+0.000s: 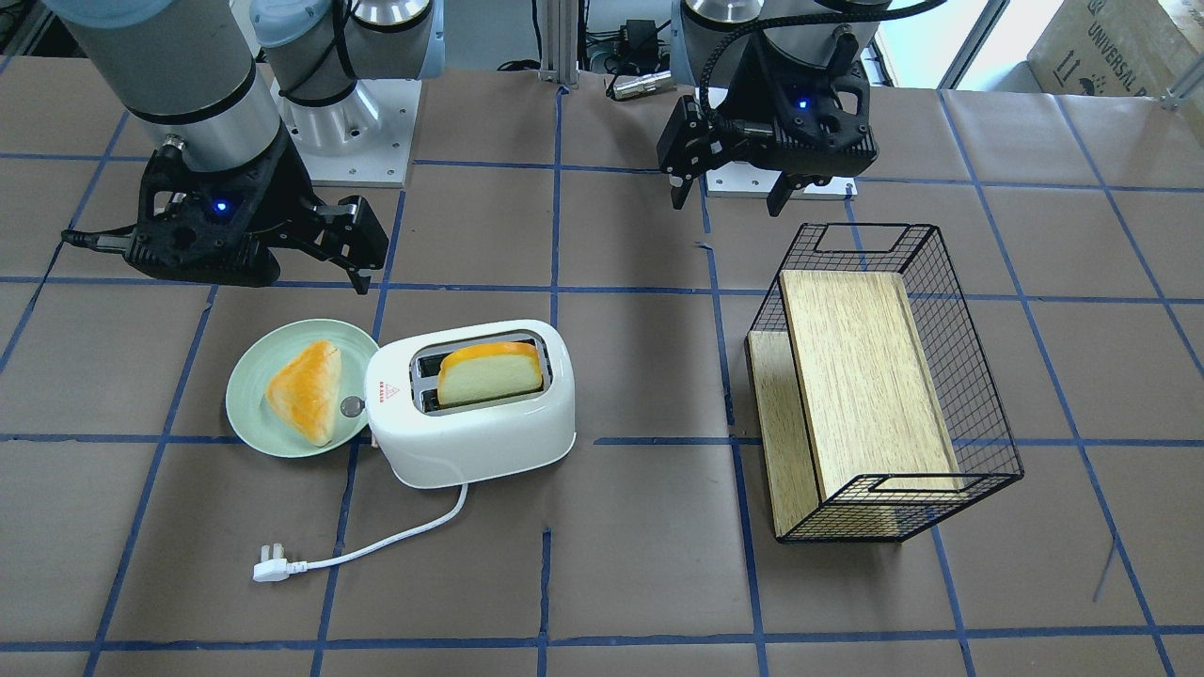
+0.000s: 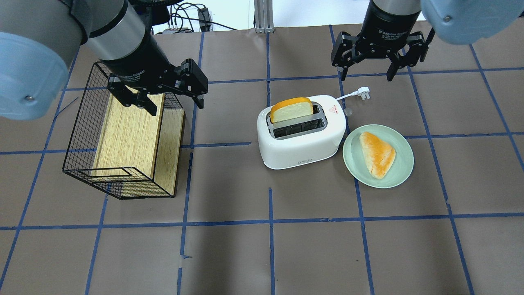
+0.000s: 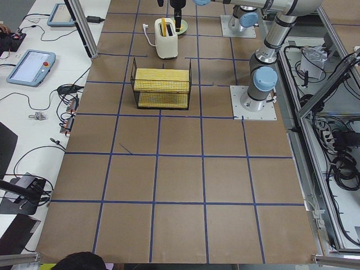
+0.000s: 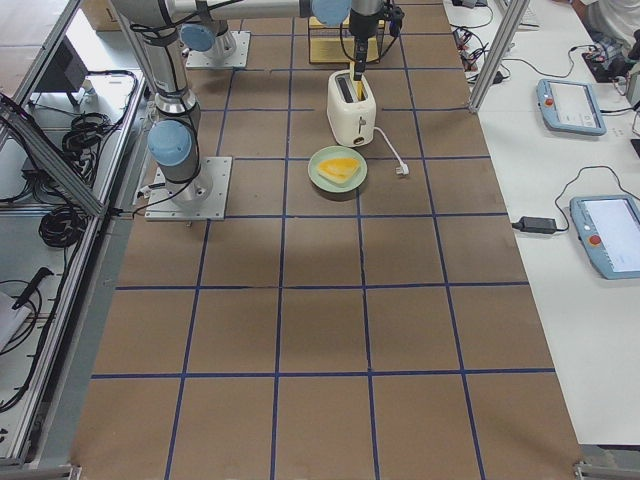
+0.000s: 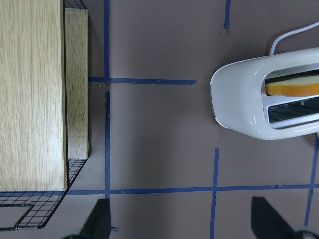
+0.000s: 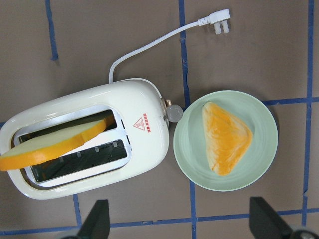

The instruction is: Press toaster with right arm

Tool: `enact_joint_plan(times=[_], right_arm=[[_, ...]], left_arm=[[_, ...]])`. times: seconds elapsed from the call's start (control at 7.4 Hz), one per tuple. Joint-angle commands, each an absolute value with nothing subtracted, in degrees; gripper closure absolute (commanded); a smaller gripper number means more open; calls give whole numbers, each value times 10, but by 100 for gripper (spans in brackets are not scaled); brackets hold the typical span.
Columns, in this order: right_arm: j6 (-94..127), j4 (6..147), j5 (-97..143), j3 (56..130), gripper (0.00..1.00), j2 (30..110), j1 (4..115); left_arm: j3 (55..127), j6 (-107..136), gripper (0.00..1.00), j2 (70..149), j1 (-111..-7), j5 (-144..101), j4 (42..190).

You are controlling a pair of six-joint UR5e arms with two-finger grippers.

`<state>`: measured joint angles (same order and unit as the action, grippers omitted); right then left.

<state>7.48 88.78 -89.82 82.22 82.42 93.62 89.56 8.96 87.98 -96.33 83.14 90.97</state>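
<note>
The white toaster [image 2: 301, 139] stands mid-table with a bread slice [image 2: 291, 110] upright in one slot. It also shows in the front view [image 1: 470, 432] and the right wrist view [image 6: 134, 164]. Its grey knob [image 6: 173, 112] faces the plate, and its cord ends in a loose plug [image 2: 363, 93]. My right gripper [image 2: 365, 78] is open and empty. It hangs above the table beyond the toaster's knob end, near the plug, and touches nothing. My left gripper [image 2: 177, 108] is open and empty over the wire basket's edge.
A pale green plate [image 2: 403, 168] with a triangular bread piece [image 2: 377, 153] sits against the toaster's knob end. A black wire basket [image 2: 77, 135] holding a wooden board [image 2: 127, 135] lies on its side to the toaster's left in the overhead view.
</note>
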Motion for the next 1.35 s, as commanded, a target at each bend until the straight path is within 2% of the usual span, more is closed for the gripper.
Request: enact_joint_plan(times=[0.0,0.27,0.41,0.54,0.68,0.81,0.95,1.22], right_arm=[[74,878,-901,826,0,826,922],[66,889,-899,837,0,828,913],[-1,889,-899,833,23,830,912],[-62,880,-899,838,69,835,911],[-102,879,-900,840,86,835,914],[-249,882,-906,839,92,831,913],[-390,892,-918,839,93,826,911],[-494,913,-912,840,95,808,912]], left_arm=[[896,90,0,880,-963,831,910],[896,90,0,880,-963,831,910],[896,90,0,880,-963,831,910],[896,90,0,880,-963,831,910],[896,90,0,880,-963,831,910],[896,90,0,880,-963,831,910],[896,90,0,880,-963,831,910],[896,90,0,880,-963,831,910]])
